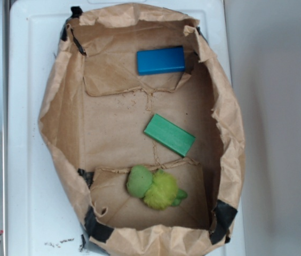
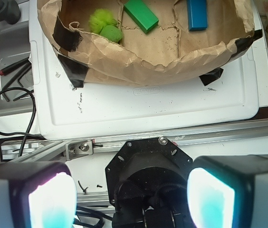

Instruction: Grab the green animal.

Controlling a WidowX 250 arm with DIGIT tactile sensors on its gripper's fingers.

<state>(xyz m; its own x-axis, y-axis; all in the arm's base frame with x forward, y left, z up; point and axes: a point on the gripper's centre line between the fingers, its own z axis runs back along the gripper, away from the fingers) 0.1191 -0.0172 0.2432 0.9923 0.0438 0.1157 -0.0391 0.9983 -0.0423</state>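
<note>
Green animal (image 2: 104, 26) lies at the left end of the paper-lined tray (image 2: 138, 66) in the wrist view, head nearer the camera. Green block (image 2: 141, 15) and blue block (image 2: 197, 14) sit rightward. Pincer (image 2: 131, 197) is wide, empty, well short of the tray: target lies ahead-left.

The bag (image 1: 60, 122) is crinkled matt brown paper patched with black tape (image 1: 224, 216). The green animal (image 1: 155, 188) has a fuzzy plush body and smoother head. The blue block (image 1: 160, 60) looks smooth.

A white tray (image 1: 22, 133) beside a grey metal rail (image 2: 219, 130).
</note>
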